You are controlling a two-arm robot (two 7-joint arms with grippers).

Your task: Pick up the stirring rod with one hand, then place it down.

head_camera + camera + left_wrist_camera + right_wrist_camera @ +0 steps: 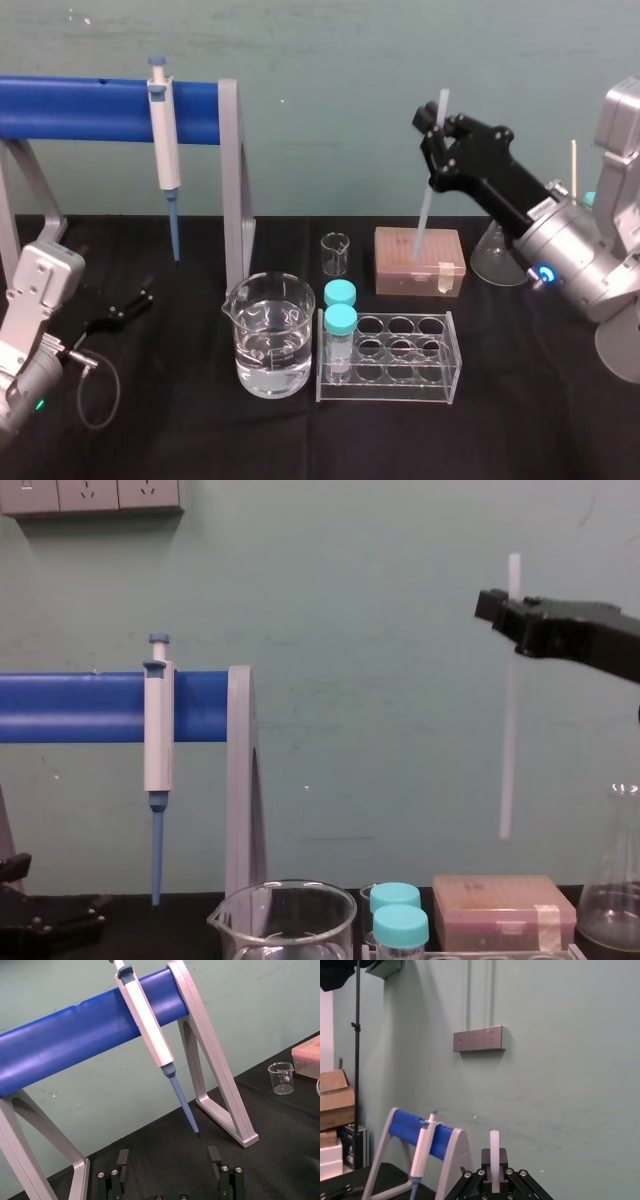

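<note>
Two arms flank the black bench (520, 430), whose biggest fitting is the blue-barred stand (90, 108) carrying a pipette (166, 150). The left gripper (135, 300) lies parked on the bench beside that stand, fingers spread with nothing between them. The right gripper (437, 135) is raised high over the far right side, fingers clenched on the stirring rod (425, 215) close to its upper end. A short stub sticks up above them. Most of the length hangs down, nearly upright, its lower tip in the air above the pink tip box (420, 262) and clear of it. The rod looks light, stiff and smooth, so it is probably slippery and brittle. A hold this near one end leaves it free to swing or slide; one nearer the middle would seem steadier. Setting it down calls for a low, gentle release on bare bench, since it may roll.
</note>
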